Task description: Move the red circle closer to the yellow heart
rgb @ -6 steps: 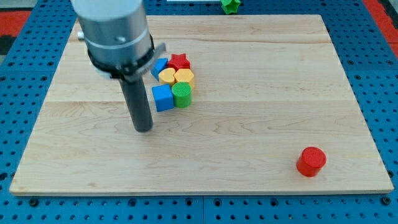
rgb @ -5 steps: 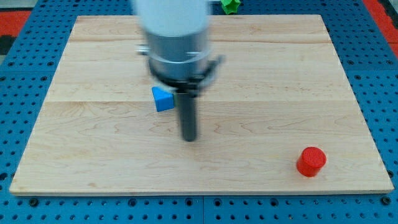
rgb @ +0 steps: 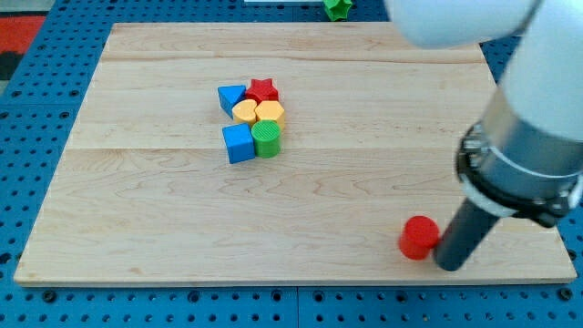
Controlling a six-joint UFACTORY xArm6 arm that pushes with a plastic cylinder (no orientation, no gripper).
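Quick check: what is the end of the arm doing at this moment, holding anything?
My tip: a bare rod with no jaws, holding nothing; it stands on the board at the red circle, on its right in the view, apparently touching it.

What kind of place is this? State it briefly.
Probably a robotics lab bench: a wooden board lies on blue perforated panels, coloured blocks cluster together, and my tip sits just to the view's right of the red circle.

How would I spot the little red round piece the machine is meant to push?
Start at the wooden board and look to its lower edge, toward the view's right. There the red circle stands alone, with my tip right beside it on the view's right. Every other block on the board sits in a cluster far up toward the view's left.
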